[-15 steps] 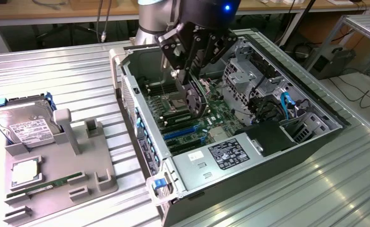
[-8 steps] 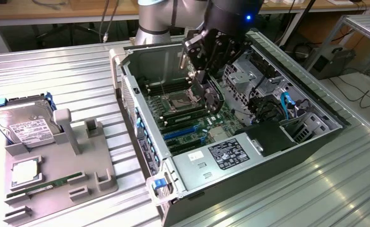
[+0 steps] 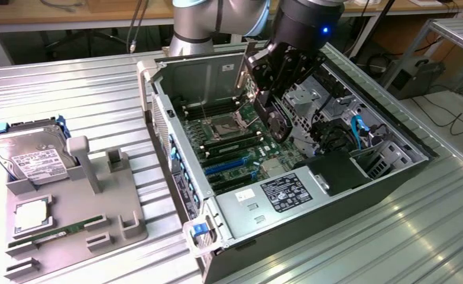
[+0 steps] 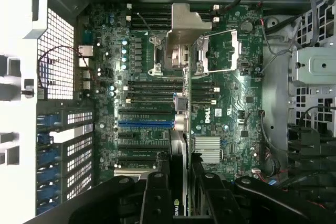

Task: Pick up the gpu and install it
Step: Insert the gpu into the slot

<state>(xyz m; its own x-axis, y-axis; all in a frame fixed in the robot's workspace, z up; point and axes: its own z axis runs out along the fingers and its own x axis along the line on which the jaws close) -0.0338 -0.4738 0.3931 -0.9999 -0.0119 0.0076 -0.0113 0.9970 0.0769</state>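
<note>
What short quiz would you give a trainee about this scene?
1. True or false: the gripper holds the gpu over the motherboard.
2. The hard drive lies at the exterior view's: A) left B) right.
3. Fill in: the motherboard's brightly coloured slot is ___.
Key: 1 true; 2 A; 3 blue.

ext cam: high, mid-range, angled down across ribbed silver metal table (image 3: pixel 73 94) at open black tower computer case (image 3: pixel 389 189) | wrist cam: close, straight down past black gripper (image 4: pixel 181 182) | shared: green motherboard (image 3: pixel 247 155)
</note>
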